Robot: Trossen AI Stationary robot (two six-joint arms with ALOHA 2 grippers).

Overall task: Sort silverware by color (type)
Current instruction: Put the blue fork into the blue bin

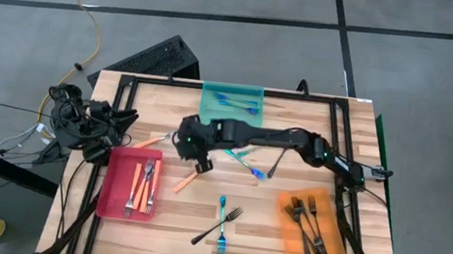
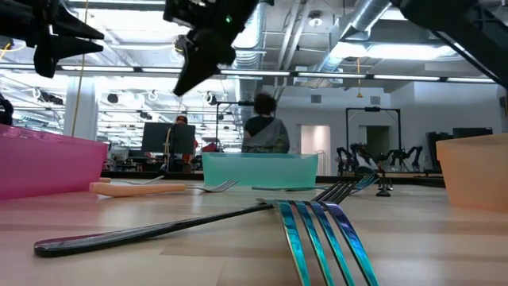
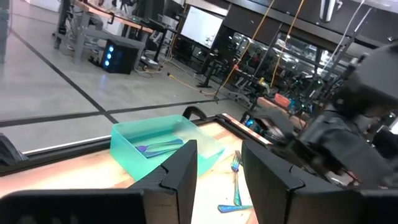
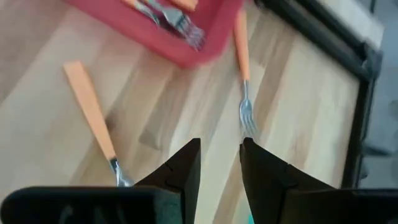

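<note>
Right gripper (image 1: pixel 202 163) raised above bare wood, fingers slightly parted, holding nothing, orange-handled fork (image 1: pixel 185 181) just beside red tray (image 1: pixel 114 184) edge, left gripper (image 1: pixel 127 120) parked at table's left edge, narrowly parted.

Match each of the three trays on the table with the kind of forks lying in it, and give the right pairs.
Trays:
1. red tray
2. teal tray
3. orange tray

Forks inside:
A. dark grey forks
B. orange-handled forks
C. blue forks

Right pairs: 1-B, 2-C, 3-A.
</note>
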